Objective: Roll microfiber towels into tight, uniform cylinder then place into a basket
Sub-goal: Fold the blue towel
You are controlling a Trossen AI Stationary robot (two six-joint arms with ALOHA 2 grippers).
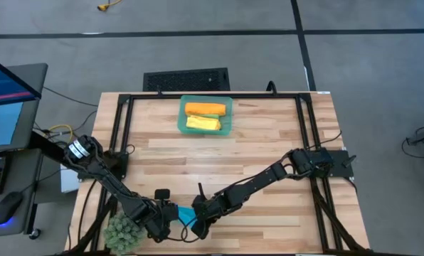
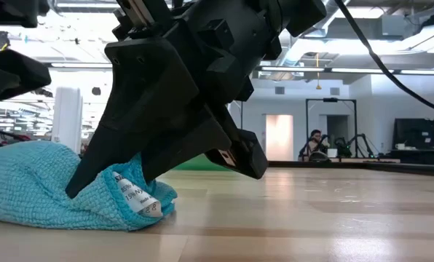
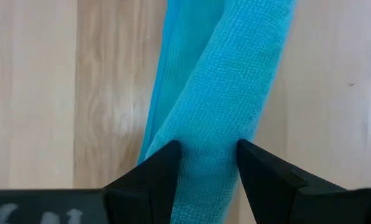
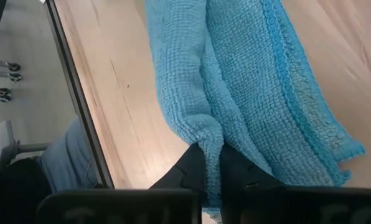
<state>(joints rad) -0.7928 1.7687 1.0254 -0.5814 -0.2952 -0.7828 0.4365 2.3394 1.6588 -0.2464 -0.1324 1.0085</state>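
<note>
On the pale wooden plank table, near its front edge, both grippers clamp the rolled bright blue microfiber towel: left gripper around the roll, right gripper pinching a fold. Grey floor surrounds.

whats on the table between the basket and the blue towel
Nothing: in the high view only bare wood lies between the basket and the blue towel, which both grippers hold near the front edge.

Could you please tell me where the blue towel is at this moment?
In the high view the blue towel lies at the table's near edge, left of centre, between the left gripper and right gripper, right of the spiky green plant ball.
</note>
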